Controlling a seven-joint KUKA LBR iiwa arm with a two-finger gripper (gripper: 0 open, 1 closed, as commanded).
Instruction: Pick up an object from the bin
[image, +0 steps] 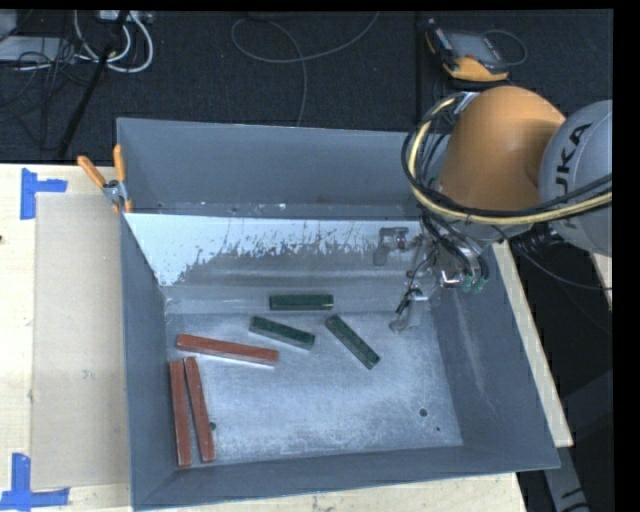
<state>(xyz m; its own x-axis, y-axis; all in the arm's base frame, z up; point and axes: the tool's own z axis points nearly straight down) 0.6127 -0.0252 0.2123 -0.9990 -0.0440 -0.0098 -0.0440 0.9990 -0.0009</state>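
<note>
**Green bar lies just left of the gripper, on the bin floor**

Green bar (351, 341), dark and slim, lies flat on the floor of the bin (300, 170), right of the middle, running on a slant from upper left to lower right. It is the nearest thing to the gripper (403, 318), which you see hanging low just to its right, near the foot of the back wall. The two look apart. You see nothing held at the gripper's tip, and you cannot tell whether the fingers are open or closed.

Left of that bar you find a second green bar (282, 332), also a little slanted, close by but not touching. A third green bar (301, 301) lies behind them, nearly level with the back wall.

Further left, a reddish-brown bar (227, 349) lies almost crosswise. Below it, near the left wall, two more reddish-brown bars (180, 413) lie side by side, pointing toward the front.

Above the gripper, the arm's orange cover (500, 145), ringed by cables, hangs over the bin's right rear corner.
</note>
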